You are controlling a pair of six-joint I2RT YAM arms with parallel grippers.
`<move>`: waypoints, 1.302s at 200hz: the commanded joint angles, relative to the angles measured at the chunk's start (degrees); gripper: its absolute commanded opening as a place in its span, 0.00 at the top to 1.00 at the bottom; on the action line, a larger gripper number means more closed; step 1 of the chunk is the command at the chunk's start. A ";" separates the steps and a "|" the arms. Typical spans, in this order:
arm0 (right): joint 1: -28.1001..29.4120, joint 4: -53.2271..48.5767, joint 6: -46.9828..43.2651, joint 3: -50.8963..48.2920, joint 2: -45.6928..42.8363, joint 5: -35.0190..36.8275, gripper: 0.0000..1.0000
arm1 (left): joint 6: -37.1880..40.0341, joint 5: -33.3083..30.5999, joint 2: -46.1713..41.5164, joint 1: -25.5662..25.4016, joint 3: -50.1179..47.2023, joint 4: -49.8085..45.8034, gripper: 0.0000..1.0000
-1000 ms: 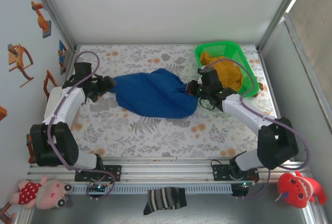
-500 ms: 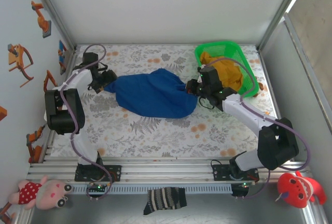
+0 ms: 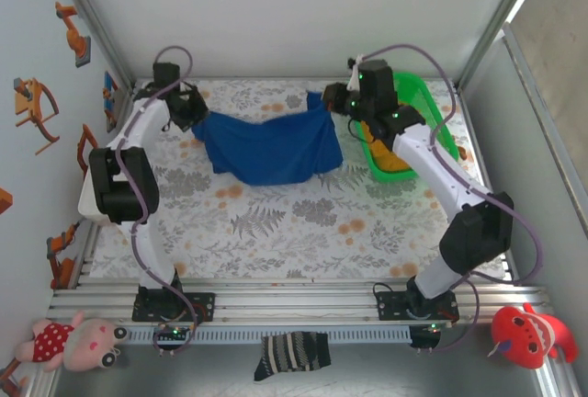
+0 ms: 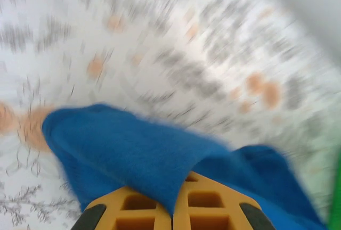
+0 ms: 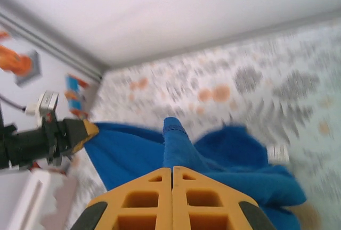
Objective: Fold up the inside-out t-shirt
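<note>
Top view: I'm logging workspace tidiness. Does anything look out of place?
A striped sock hangs over the front rail, off the table and far from the t-shirt; it looks like a stray garment.

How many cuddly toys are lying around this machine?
2. A pink toy in a red spotted dress lies at the near left corner; a red toy lies at the near right corner. Others could be hidden outside the picture.
</note>
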 commanded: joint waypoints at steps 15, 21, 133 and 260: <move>-4.43 2.76 2.50 15.01 1.92 -7.02 1.00 | -7.63 2.98 -13.83 5.69 6.93 3.64 1.00; -4.86 3.31 3.02 16.40 2.24 -7.28 1.00 | -8.93 3.26 -14.98 6.56 6.74 4.58 1.00; -6.16 22.28 7.90 -9.52 -7.12 -12.61 1.00 | -11.66 10.93 -28.35 10.41 -11.86 13.73 1.00; 17.08 -7.25 1.00 -47.62 -30.84 23.30 0.52 | -2.49 6.10 -56.63 7.97 -53.04 2.30 0.17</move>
